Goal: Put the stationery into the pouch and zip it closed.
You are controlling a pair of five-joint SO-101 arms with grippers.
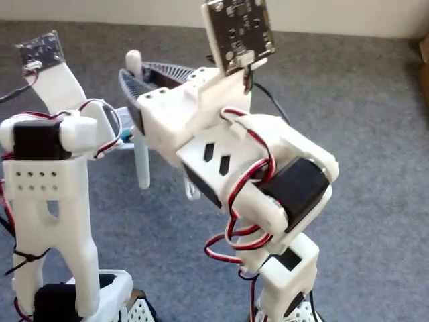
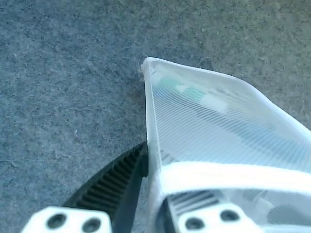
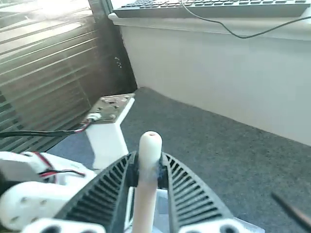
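Gray cloth covers the desk (image 2: pixel 58 73), and both arms are over it. The left gripper (image 2: pixel 153 160) is pinched tight on the pouch (image 2: pixel 218 131). One black ribbed finger (image 2: pixel 116 179) is on the outside of the pouch's edge. The other finger (image 2: pixel 189 201) shows through the pouch wall, so the edge sits between the two.

The pouch is see-through white with thin stripes and a thick white rim. It reaches away from the gripper over the gray desk, and its far corner is low, close to the desk. I cannot tell if that corner touches. Some green and white bits (image 2: pixel 194 92) are inside the pouch near that far corner. They are too blurry to name.

The right gripper (image 3: pixel 149 162) is squeezed onto a white pen (image 3: pixel 149 143). Its two black fingers press on the pen from both sides, and the round tip sticks out past them. In the high view the white pen (image 1: pixel 141 157) stands almost straight up, between the two arms. Its lower end is well above the desk.

Behind the right gripper is a white wall (image 3: pixel 218 73). A keyboard (image 3: pixel 209 7) with a thin wire lies on the ledge above it. Brown blinds (image 3: pixel 43 58) are off to one side.
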